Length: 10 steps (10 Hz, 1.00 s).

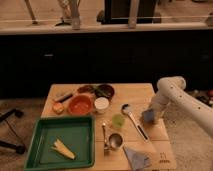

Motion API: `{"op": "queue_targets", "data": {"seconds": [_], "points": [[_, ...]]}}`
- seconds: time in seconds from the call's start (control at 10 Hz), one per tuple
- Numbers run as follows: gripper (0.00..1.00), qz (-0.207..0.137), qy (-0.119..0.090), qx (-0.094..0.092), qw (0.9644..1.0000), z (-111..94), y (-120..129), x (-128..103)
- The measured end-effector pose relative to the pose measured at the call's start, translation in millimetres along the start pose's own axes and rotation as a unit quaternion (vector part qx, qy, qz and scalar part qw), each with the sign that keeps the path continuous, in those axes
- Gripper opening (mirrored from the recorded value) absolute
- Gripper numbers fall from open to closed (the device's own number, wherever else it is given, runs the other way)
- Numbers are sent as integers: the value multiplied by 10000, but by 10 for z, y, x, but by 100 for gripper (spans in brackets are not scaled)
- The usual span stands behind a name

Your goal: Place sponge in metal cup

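Note:
The metal cup (116,141) stands upright near the table's front edge, beside a metal utensil. My gripper (148,118) is low over the right side of the wooden table (140,95), about a hand's width right of and behind the cup. A small blue-grey block, which may be the sponge (147,116), sits right at the gripper's tip. I cannot tell whether it is held or only touched.
A green tray (45,131) with a yellow item (64,148) sits front left. An orange bowl (80,105), white cup (101,104), dark bowl (105,91), small green cup (118,121) and long spoon (134,121) fill the middle. A blue cloth (136,158) lies front right.

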Motion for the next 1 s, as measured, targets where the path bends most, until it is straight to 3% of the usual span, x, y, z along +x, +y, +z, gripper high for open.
{"op": "queue_targets", "data": {"seconds": [1.0], "points": [[0, -2, 27, 52, 10000, -47, 15, -13]]}}
